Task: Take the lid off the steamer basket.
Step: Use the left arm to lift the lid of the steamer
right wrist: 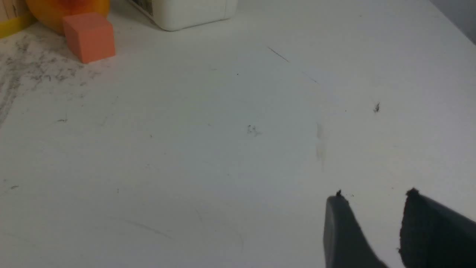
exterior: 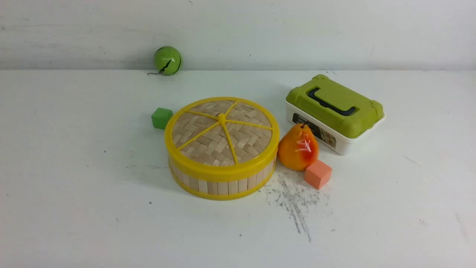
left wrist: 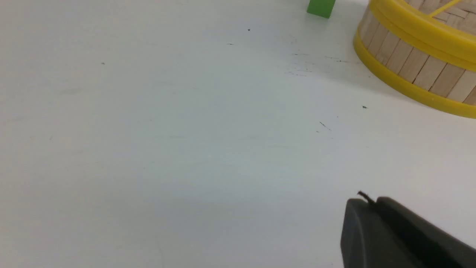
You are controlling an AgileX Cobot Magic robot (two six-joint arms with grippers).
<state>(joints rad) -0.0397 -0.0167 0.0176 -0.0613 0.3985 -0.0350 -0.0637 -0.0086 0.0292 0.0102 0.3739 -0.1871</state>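
Note:
The lid [exterior: 222,130], a woven bamboo disc with a thick yellow rim and yellow spokes, rests on the steamer basket [exterior: 219,184] in the middle of the table. The left wrist view catches the basket's slat wall [left wrist: 416,65] and the lid's rim [left wrist: 420,28]. My left gripper [left wrist: 368,201] is shut, empty, over bare table well short of the basket. My right gripper [right wrist: 375,197] stands open with nothing between its fingers, over bare table away from the basket. Neither arm shows in the front view.
An orange pear [exterior: 298,147] sits right against the basket's right side, with an orange cube in front of the pear. A white box with an olive-green lid [exterior: 334,111] stands behind them. A green cube [exterior: 161,118] lies left of the basket; a green ball [exterior: 167,60] rests at the back wall.

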